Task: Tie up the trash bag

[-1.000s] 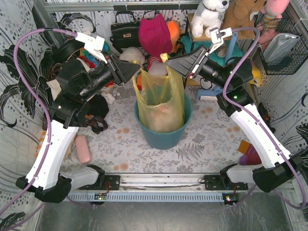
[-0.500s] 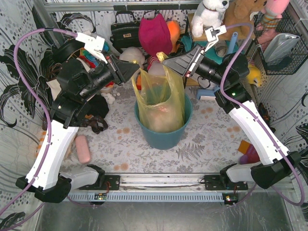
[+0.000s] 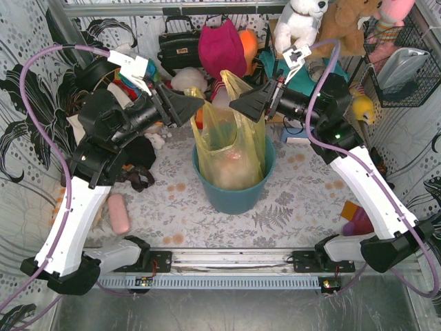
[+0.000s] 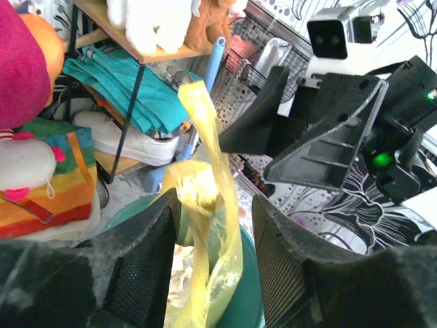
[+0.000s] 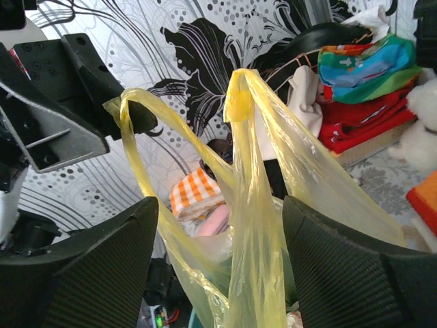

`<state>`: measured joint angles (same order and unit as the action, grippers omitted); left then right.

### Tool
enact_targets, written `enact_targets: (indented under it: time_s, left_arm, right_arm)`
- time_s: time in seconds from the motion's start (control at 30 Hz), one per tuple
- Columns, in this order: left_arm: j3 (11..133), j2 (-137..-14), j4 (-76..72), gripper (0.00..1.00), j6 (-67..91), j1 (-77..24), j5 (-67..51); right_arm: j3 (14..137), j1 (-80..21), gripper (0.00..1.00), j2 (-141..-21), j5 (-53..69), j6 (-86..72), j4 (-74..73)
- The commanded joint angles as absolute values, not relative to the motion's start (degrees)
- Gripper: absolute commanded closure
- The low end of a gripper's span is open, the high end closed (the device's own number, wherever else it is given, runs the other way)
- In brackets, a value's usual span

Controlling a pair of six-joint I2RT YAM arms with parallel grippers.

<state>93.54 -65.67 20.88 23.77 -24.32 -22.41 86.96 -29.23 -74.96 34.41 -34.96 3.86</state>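
The trash bag (image 3: 231, 148) sits in the teal bin (image 3: 231, 196) in the middle of the top view. Its two handles (image 5: 239, 89) stand up, apart from each other. No knot is visible, so I judge the tying is only at its beginning. The left gripper (image 3: 198, 105) and the right gripper (image 3: 236, 105) are both spread wide, each with a handle loose between its fingers. Crossing and knotting remain.

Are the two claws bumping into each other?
Apart. The top view shows a clear gap between the left claw and the right claw, with the handles of the yellow bag standing up in it.
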Motion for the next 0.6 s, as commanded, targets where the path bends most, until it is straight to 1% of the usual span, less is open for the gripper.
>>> enact_targets:
  time_s: [0.0,0.13,0.27,0.4,0.57]
  left_arm:
    - [90.52,-62.82,16.42,0.44,26.5,-24.16,-26.17]
    - [87.19,-60.88,15.35,0.41,27.6,-24.16,-26.69]
    - [83.24,-59.55,10.62,0.37,29.84,-24.1,-31.31]
    - [81.36,-59.7,6.56,0.36,32.17,-24.17,-34.66]
    - [79.81,-61.55,1.51,0.36,34.78,-24.11,-38.04]
  right_arm:
    - [91.27,-29.47,0.26,-73.97,33.88,-27.11,0.08]
    - [92.36,-29.45,0.23,-72.59,32.91,-24.02,-3.01]
    - [92.85,-29.53,0.2,-71.2,32.8,-22.44,-5.22]
    - [92.1,-29.48,0.19,-71.05,36.04,-23.89,-5.38]
    - [87.59,-29.5,0.19,-70.06,39.9,-26.39,-3.26]
